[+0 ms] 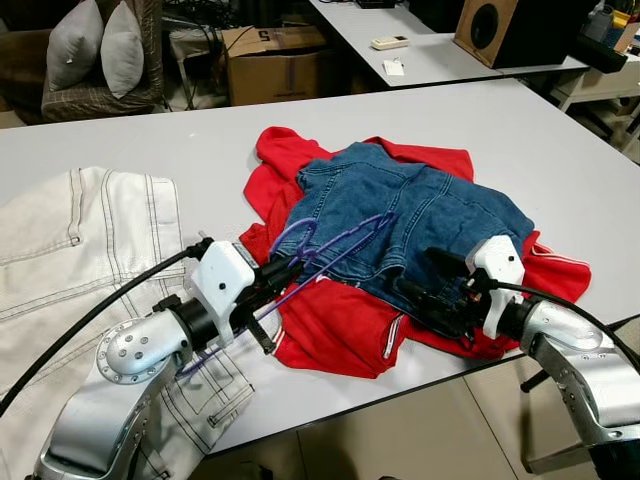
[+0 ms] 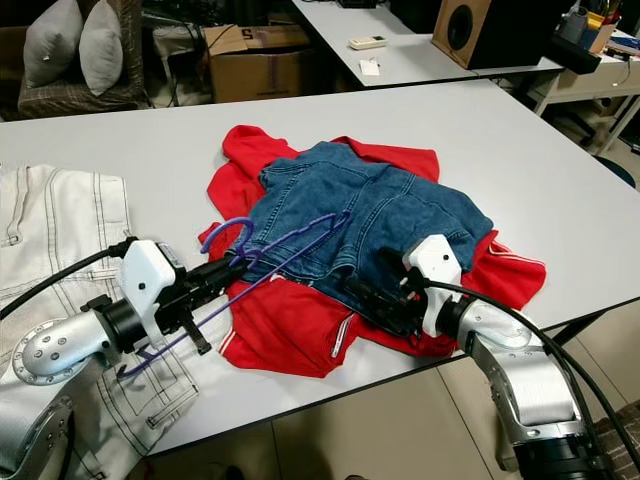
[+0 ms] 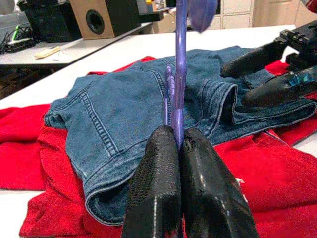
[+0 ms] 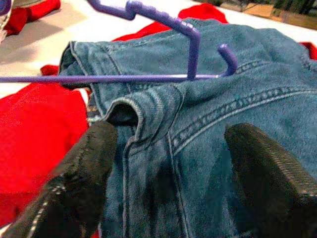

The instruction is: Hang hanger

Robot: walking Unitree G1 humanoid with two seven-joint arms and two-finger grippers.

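Two claws: left claw [image 1: 283, 272] pinches thin purple hanger [image 1: 345, 240]; right claw [image 1: 432, 283] gapes over blue denim [image 1: 420, 215].

Purple hanger [image 1: 335, 247] pinched between black fingers [image 3: 158, 193] over a blue denim jacket [image 1: 420, 215] with pale stitching, spread on a red garment [image 1: 340, 330] with a white stripe; off-white trousers [image 1: 90, 240] with dark stitching at the pale grey table's [image 1: 560, 150] left edge.
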